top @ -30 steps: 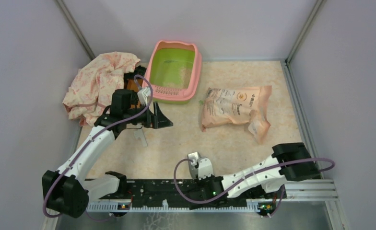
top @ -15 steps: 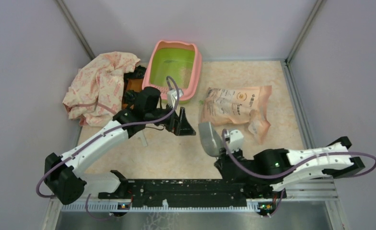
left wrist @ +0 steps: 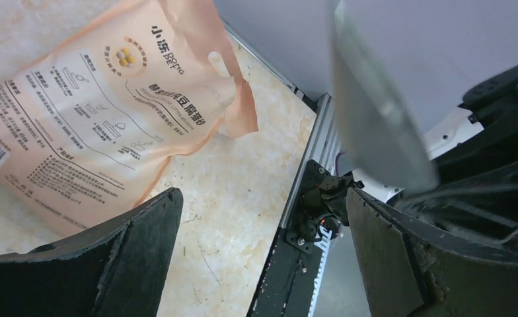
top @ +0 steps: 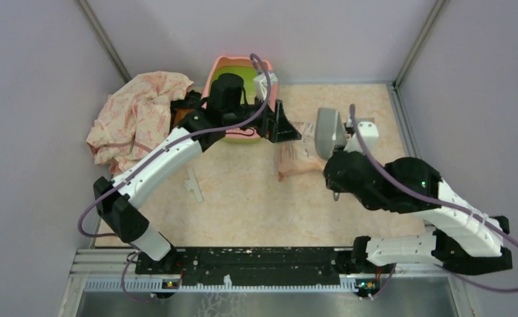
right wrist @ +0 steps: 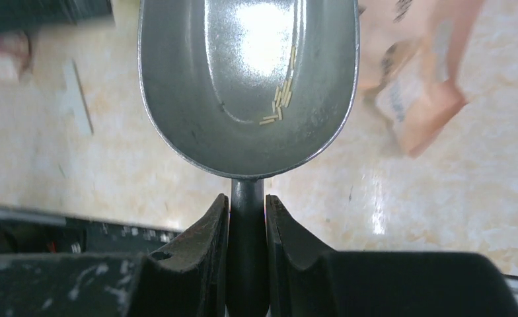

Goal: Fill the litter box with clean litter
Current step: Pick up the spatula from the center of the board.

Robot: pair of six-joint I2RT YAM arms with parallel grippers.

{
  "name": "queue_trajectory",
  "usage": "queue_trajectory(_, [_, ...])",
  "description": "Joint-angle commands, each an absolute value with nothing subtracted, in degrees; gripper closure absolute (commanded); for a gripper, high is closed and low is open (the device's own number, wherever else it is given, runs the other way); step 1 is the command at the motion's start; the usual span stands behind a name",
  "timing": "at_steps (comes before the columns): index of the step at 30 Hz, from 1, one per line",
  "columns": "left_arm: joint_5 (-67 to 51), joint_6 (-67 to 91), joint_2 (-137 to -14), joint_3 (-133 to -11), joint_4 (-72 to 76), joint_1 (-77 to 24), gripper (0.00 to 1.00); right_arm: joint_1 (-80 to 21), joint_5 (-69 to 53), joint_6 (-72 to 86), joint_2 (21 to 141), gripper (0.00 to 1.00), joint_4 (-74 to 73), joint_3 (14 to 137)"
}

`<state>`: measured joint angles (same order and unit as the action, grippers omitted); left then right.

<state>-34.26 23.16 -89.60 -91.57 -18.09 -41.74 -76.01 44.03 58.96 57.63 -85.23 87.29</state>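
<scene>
The litter box (top: pixel 211 78), pink-rimmed and green inside, stands at the back, mostly hidden by my left arm. Its right side meets my left gripper (top: pixel 284 125), which is open and empty, just left of the peach litter bag (top: pixel 297 157). In the left wrist view the bag (left wrist: pixel 98 112) lies flat beyond the wide-apart fingers (left wrist: pixel 134 254). My right gripper (top: pixel 337 157) is shut on the handle of the silver scoop (top: pixel 327 132), held over the bag's right part. The scoop bowl (right wrist: pixel 250 86) holds only a few grains of clean litter (right wrist: pixel 279 105).
A crumpled pink patterned cloth (top: pixel 137 112) lies at the back left beside the box. A small white strip (top: pixel 192 183) lies on the beige floor. Grey walls close in the left, back and right sides. The arms' black rail (top: pixel 263 261) runs along the near edge.
My left arm has swung back and to the right, across the litter box toward the bag. My right arm has risen from the near edge and carried the scoop up to the bag.
</scene>
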Motion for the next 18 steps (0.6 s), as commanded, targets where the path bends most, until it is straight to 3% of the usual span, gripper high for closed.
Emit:
queue_trajectory(1, [-33.6,23.5,-94.3,-93.9,-18.0,-43.3,0.01,-60.4,42.1,44.1,60.8,1.00,-85.8,98.1])
queue_trajectory(3, [-33.3,23.3,-95.3,-93.7,-17.9,-43.4,0.01,-50.1,34.7,36.3,63.5,1.00,-85.6,100.9])
queue_trajectory(8, [-31.7,20.8,-96.0,-94.3,-20.6,-43.3,0.01,-35.9,21.3,25.4,67.6,1.00,-86.2,100.9])
queue_trajectory(15, [-34.0,23.8,-88.5,-75.7,-12.6,-44.0,0.02,-31.7,16.8,28.4,63.3,1.00,-86.2,89.2])
queue_trajectory(18, [-34.4,26.0,-84.2,-65.3,-8.5,-45.2,0.14,-31.7,15.2,29.7,60.5,1.00,-86.3,88.7])
